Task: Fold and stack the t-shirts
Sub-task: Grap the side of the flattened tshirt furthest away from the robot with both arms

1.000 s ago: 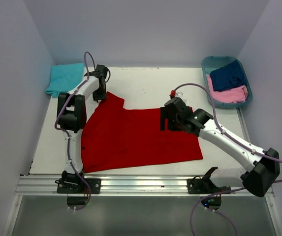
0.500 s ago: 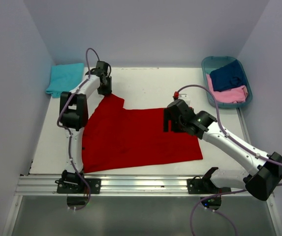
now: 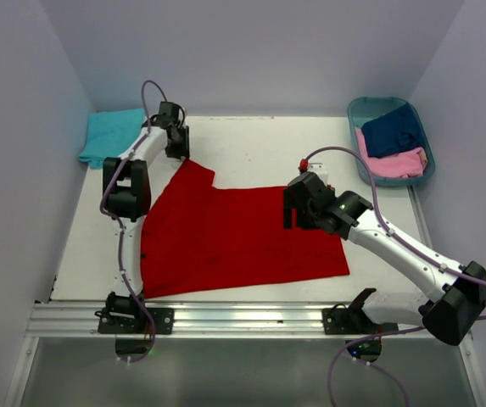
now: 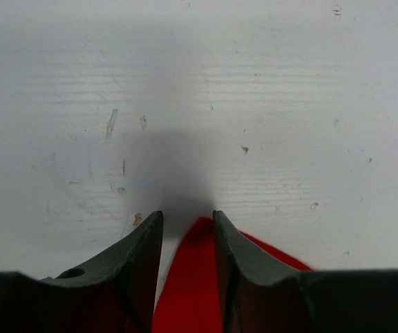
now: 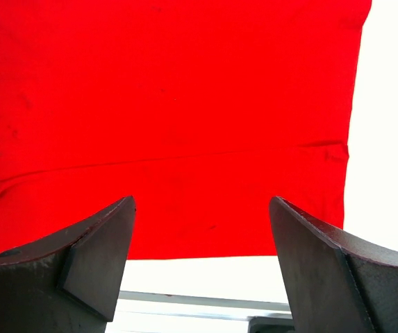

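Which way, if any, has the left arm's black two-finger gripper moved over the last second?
Yes. The left gripper has moved toward the white table's far edge, away from the arm bases, ending level with the folded turquoise t-shirt.

Clad in white shells with black joints on left arm (image 3: 141,153) and right arm (image 3: 395,246); strung with looping lilac cables (image 3: 336,147); tipped with dark matte wedge fingers (image 4: 139,270); tagged with a red tab (image 3: 303,164) at right wrist's 12 o'clock.
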